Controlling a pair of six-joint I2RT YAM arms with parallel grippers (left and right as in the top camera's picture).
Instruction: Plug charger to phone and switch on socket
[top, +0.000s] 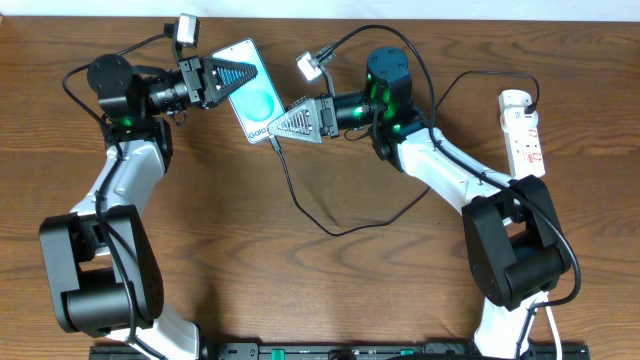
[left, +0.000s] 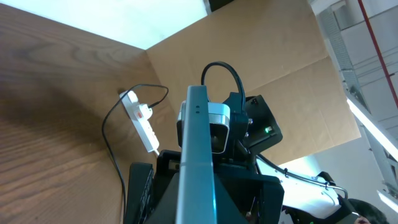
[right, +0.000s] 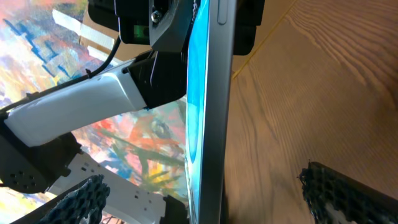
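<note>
The phone (top: 256, 100) has a light blue screen and is held off the table, tilted, by my left gripper (top: 232, 76), which is shut on its upper part. In the left wrist view the phone (left: 196, 155) shows edge-on between the jaws (left: 199, 208). My right gripper (top: 277, 126) is at the phone's lower end. In the right wrist view its fingers (right: 214, 202) are wide apart on either side of the phone's edge (right: 212, 106). The black charger cable (top: 310, 212) runs from the phone's lower corner across the table towards the white socket (top: 524, 128). Its plug tip is hidden.
The socket also shows in the left wrist view (left: 142, 118) with a thin black cable (left: 109, 146) beside it. It lies near the table's right edge. Both arm bases stand at the front edge, left (top: 100, 280) and right (top: 515, 250).
</note>
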